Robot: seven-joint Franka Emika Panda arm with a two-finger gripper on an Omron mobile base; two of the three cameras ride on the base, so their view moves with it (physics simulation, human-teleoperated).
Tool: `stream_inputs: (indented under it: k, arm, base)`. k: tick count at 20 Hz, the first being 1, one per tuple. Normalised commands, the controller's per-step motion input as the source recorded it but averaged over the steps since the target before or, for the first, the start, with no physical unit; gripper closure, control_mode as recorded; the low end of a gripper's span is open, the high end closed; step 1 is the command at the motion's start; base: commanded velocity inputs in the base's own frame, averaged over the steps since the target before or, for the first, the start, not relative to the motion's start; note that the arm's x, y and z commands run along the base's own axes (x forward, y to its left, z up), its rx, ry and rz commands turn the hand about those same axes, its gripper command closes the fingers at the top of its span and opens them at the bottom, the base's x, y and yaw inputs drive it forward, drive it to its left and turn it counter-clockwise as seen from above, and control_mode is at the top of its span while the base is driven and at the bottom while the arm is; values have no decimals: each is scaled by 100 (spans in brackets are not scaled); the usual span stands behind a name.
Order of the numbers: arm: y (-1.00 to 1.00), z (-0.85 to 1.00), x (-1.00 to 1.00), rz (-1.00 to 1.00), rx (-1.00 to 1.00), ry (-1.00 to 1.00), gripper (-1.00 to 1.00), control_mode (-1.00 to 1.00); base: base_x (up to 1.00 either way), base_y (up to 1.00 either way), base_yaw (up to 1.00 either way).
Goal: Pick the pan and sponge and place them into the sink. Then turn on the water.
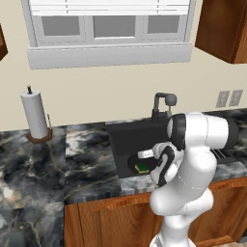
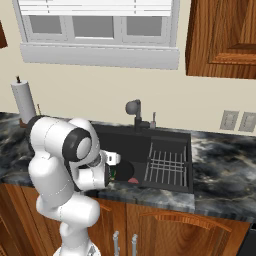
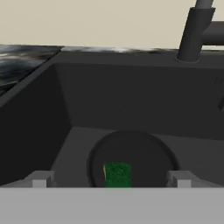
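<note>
Spread wide and holding nothing, the hand [image 3: 111, 178] hangs over the sink [image 3: 65, 100], its fingertips [image 3: 40, 179] cut off low in the hand view. Below it the sponge [image 3: 117, 174] lies green side up on the pan [image 3: 151, 159]. From the right base view the bent arm hides much of both.

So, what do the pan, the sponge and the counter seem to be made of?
The pan looks like matte black metal or coated metal: flat, dull, no shine. The sponge looks like soft foam, with a green scouring layer over a thin yellow edge. The counter looks like polished dark marble or granite, judging by its white and gold veins.
</note>
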Motion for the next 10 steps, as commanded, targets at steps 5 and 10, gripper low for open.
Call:
stream_inputs:
  k: [5, 10]
  arm:
    - [-15, 33, -42, 0, 8, -13, -100, -100]
    - [-18, 34, -39, 0, 8, -14, -100, -100]
  base:
    - [0, 0, 0]
    - [0, 0, 0]
